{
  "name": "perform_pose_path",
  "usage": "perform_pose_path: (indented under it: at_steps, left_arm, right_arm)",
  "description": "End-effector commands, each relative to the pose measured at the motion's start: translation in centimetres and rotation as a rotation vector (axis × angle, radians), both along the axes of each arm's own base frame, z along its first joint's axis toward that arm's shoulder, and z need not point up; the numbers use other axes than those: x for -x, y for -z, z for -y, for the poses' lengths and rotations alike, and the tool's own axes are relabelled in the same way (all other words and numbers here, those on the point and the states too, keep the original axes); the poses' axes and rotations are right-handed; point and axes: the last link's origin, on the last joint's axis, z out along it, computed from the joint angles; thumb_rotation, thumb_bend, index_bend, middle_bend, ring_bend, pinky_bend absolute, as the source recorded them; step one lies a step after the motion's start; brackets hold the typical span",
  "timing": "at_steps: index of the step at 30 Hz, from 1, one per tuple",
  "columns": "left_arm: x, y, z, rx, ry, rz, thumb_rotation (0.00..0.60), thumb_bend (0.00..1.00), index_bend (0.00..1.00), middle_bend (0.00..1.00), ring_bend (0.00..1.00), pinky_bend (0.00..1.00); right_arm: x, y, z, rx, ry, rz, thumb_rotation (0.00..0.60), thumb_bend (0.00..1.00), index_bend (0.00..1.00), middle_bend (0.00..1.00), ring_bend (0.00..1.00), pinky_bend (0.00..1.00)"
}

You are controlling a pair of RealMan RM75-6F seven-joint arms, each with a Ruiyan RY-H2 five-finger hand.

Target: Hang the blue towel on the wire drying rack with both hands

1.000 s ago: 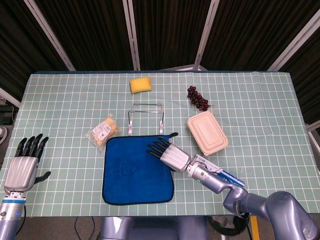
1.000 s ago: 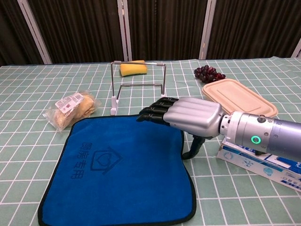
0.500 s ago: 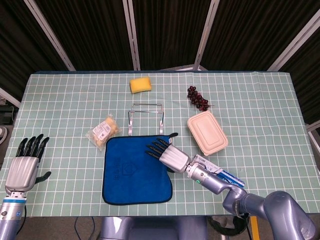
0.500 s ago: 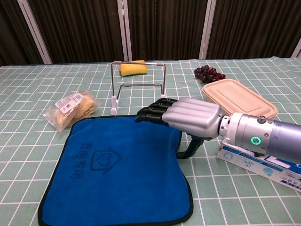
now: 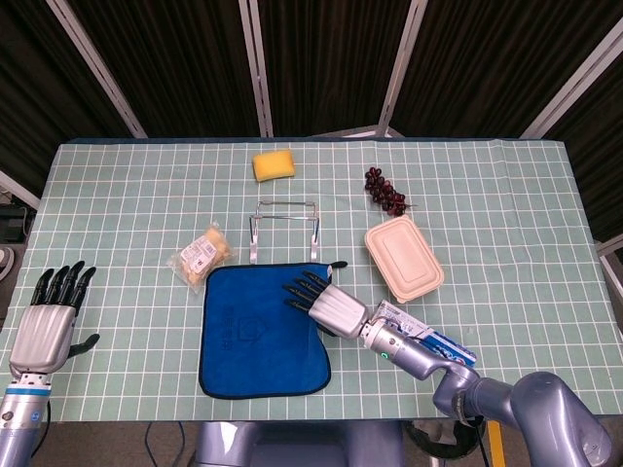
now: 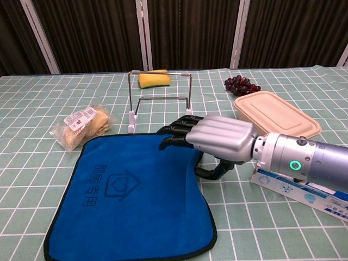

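Right robot hand (image 6: 220, 138) lies palm-down over the right edge of the one blue towel (image 6: 130, 196), fingers stretched flat across the cloth and the thumb curled at the hem; whether cloth is pinched there cannot be told. Left robot hand (image 5: 47, 326) hangs open at the desk's left edge, fingers apart and pointing up, holding nothing, well apart from the towel.

One desk (image 5: 506, 195) with a green grid cover carries everything. The towel lies spread flat on it, mostly to the left of the right robot hand, its right edge drawn inward beneath the palm. One wire drying rack (image 6: 160, 100) stands upright just beyond the fingertips, its feet near the towel's far hem. One beige lidded container (image 6: 277, 111) sits to the right of the right robot hand, beyond the forearm. One printed box (image 6: 304, 190) lies under that forearm. One snack bag (image 6: 81, 126) rests beside the towel's far left corner. One yellow sponge (image 6: 153, 79) sits behind the rack, and one bunch of dark grapes (image 6: 241, 84) behind the container.
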Motion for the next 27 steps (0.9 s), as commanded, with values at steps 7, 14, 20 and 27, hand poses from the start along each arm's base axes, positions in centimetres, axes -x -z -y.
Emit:
perform_pose_path:
  at_steps: [7, 14, 20, 27]
  left_arm:
    - [0.0, 0.1, 0.0, 0.003, 0.0, -0.003, 0.6, 0.0, 0.0, 0.0, 0.0, 0.0]
    - [0.1, 0.2, -0.1, 0.004, -0.003, -0.004, 0.6, 0.0, 0.0, 0.0, 0.0, 0.0]
    - [-0.5, 0.7, -1.1, 0.031, 0.026, -0.017, 0.6, 0.0, 0.0, 0.0, 0.0, 0.0]
    - [-2.5, 3.9, -5.9, 0.153, 0.258, -0.103, 0.6, 0.0, 0.04, 0.0, 0.0, 0.0]
  right_arm:
    - [0.1, 0.2, -0.3, -0.01, 0.002, 0.024, 0.6, 0.42, 0.59, 0.0, 0.0, 0.0]
    - [0.2, 0.4, -0.3, -0.017, 0.007, 0.046, 0.6, 0.45, 0.89, 0.0, 0.0, 0.0]
    - [0.0, 0.3, -0.3, -0.017, 0.002, 0.053, 0.6, 0.46, 0.65, 0.0, 0.0, 0.0]
    - [-0.3, -0.1, -0.2, -0.009, -0.008, 0.049, 0.6, 0.46, 0.65, 0.0, 0.0, 0.0]
